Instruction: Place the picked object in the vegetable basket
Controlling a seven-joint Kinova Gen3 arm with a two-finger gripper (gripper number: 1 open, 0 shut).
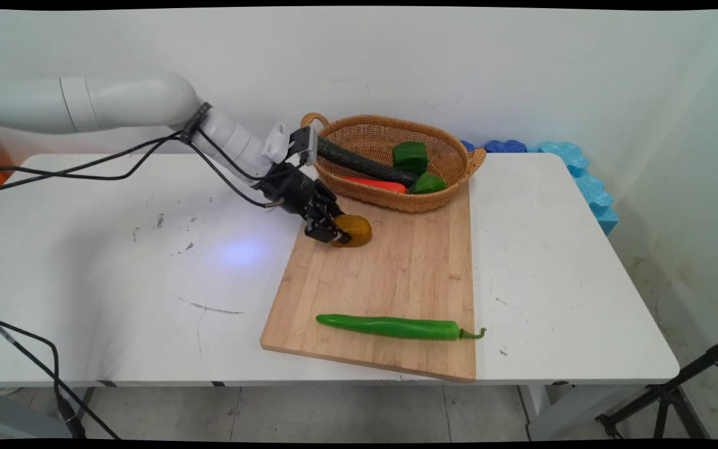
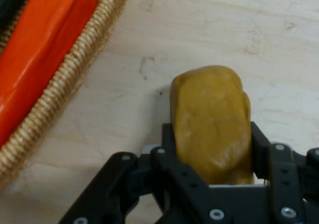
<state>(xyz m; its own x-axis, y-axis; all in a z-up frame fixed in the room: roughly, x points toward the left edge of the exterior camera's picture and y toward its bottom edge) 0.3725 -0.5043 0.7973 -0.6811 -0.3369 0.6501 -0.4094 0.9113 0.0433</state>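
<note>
My hand (image 1: 334, 232) grips a yellow-brown potato (image 1: 354, 230) at mid-frame on the wooden board (image 1: 396, 274), just below the wicker basket (image 1: 396, 165) on the counter (image 1: 116, 280).

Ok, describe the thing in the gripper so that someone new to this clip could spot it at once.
Start at the pale bamboo cutting board in the middle of the white table. Near its far left corner, just in front of the oval wicker basket, the black two-finger gripper is shut on a rounded mustard-yellow potato-like lump. It is the only yellow thing; the board's other item is a long green chilli pepper.
</note>
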